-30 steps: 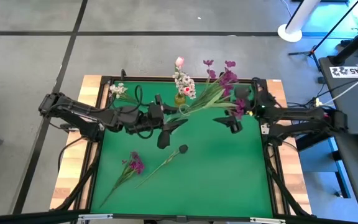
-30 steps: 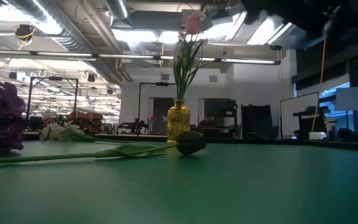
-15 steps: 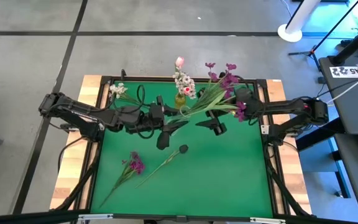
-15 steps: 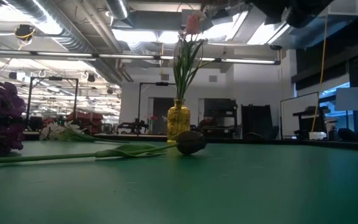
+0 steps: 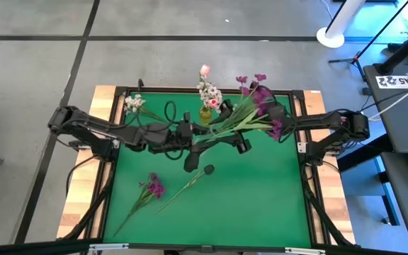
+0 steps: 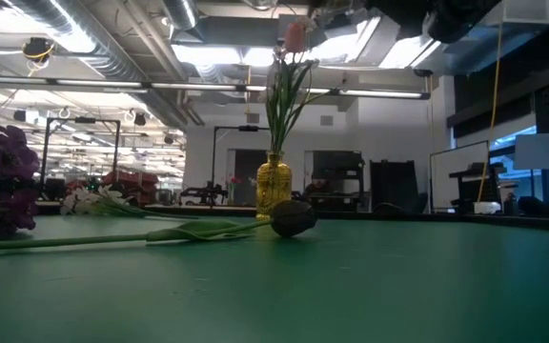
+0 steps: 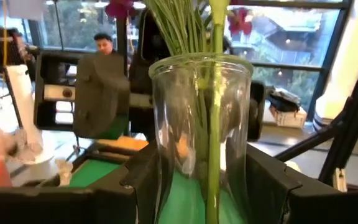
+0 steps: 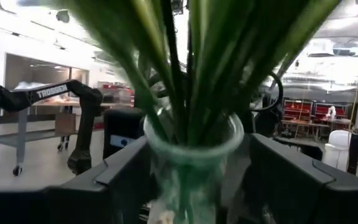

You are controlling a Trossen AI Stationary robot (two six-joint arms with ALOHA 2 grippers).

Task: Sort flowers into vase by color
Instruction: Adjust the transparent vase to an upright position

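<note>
Left gripper (image 5: 192, 139) clamped on the clear vase (image 7: 201, 124), centre frame, above the bench (image 5: 261, 205); its magenta flowers (image 5: 259, 99) lean out to upper right. Right gripper (image 5: 234, 139) apart, straddling the same vase. I'd close right squarely on glass, clear of stems, before releasing left

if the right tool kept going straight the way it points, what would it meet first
Most likely the clear glass vase of green stems, sitting right between the right tool's spread fingers; how near it is stays unclear.
</note>
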